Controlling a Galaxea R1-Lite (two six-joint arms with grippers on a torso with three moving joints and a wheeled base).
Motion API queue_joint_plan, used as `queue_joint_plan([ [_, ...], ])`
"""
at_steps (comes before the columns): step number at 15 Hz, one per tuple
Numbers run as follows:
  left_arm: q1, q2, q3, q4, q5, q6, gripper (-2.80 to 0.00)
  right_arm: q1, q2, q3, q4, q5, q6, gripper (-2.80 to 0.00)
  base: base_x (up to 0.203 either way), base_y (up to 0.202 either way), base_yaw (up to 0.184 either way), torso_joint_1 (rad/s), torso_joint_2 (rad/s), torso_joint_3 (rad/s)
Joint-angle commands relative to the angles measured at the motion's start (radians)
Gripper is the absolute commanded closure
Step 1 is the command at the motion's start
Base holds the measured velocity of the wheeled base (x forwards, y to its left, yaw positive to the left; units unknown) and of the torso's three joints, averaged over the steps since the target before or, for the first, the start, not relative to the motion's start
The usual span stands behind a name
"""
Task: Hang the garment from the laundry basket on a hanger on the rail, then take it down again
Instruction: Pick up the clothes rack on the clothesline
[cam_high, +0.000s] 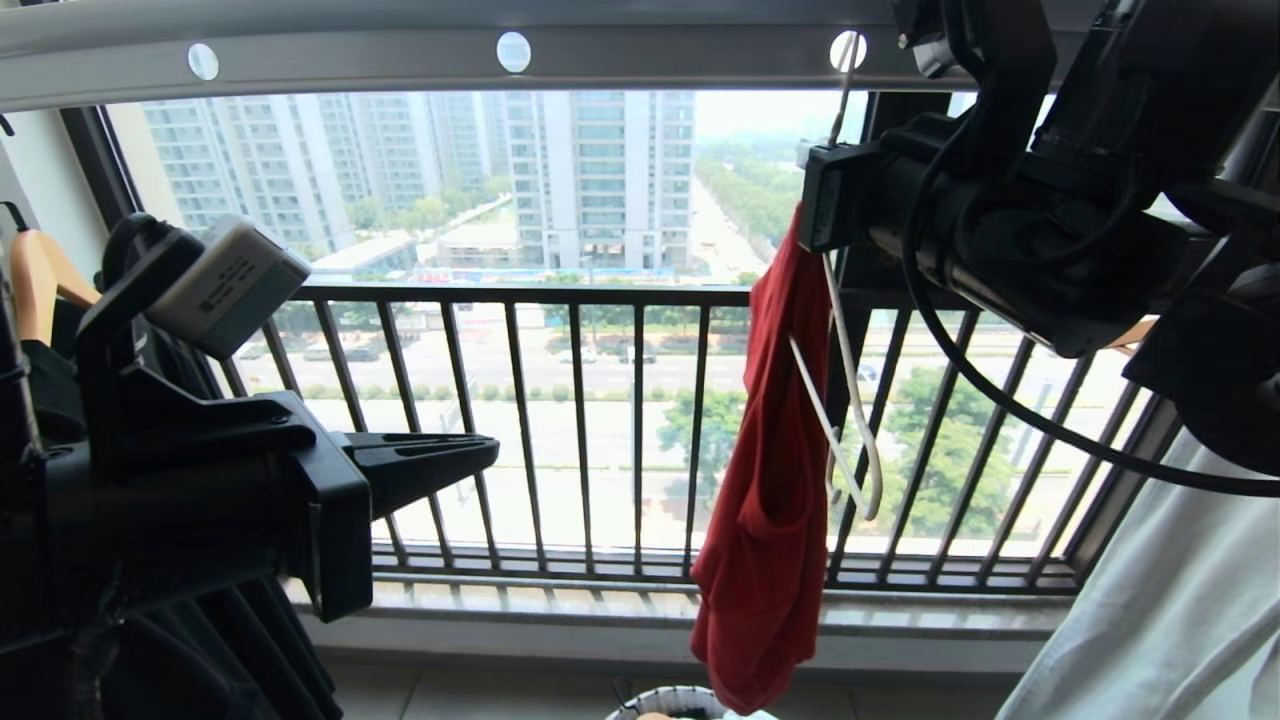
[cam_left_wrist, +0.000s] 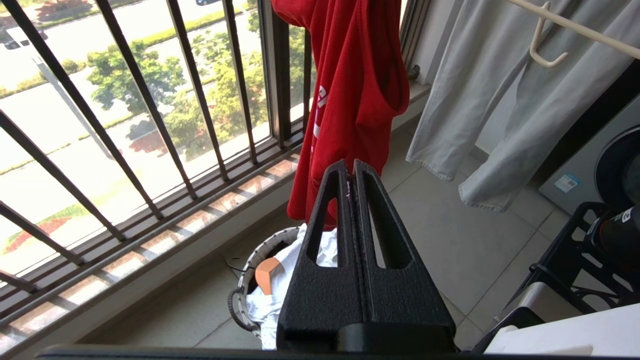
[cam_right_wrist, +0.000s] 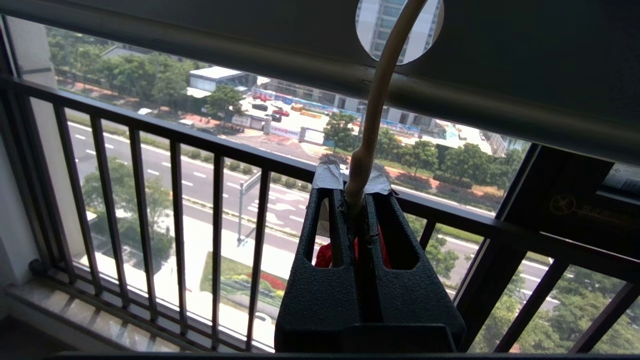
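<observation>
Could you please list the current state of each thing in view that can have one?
Red sleeveless top: bunched, dangling from the hanger, above the basket.
Thin cream-white wire hanger: tilted, hook in a rail hole, neck clamped.
Long grey metal rail: carrying the hook.
Small round white basket: on the floor, white cloth inside.
Right gripper: shut on the hanger.
Left gripper: shut, empty.

Floor here is pale grey square tiles (cam_left_wrist: 452, 235); the small round white woven laundry basket with a dark rim (cam_left_wrist: 246, 280) sits right on it, near the stone sill under the black railing; white cloth inside the basket.
</observation>
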Motion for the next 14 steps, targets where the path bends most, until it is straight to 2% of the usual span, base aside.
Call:
queue_joint_plan([
  [1,0.0,0.003,-0.002,-0.002,0.0,-0.004,0.0,0.0,0.041,0.003,-0.072,-0.005,-0.006,0.0,0.0,0.0,0.0,0.0,0.0,0.0],
  [4,0.0,0.003,-0.002,-0.044,0.011,-0.029,0.0,-0.003,0.067,0.009,-0.083,-0.006,-0.005,0.0,0.0,0.0,0.0,0.0,0.0,0.0],
  [11,0.015,0.002,-0.008,-0.054,0.012,-0.032,0.0,-0.009,0.107,0.013,-0.141,0.002,-0.01,0.0,0.0,0.0,0.0,0.0,0.0,0.0],
  [14,0.016,-0.003,-0.015,-0.054,0.012,-0.037,0.0,-0.009,0.126,0.013,-0.187,0.004,-0.046,0.0,0.0,0.0,0.0,0.0,0.0,0.0],
])
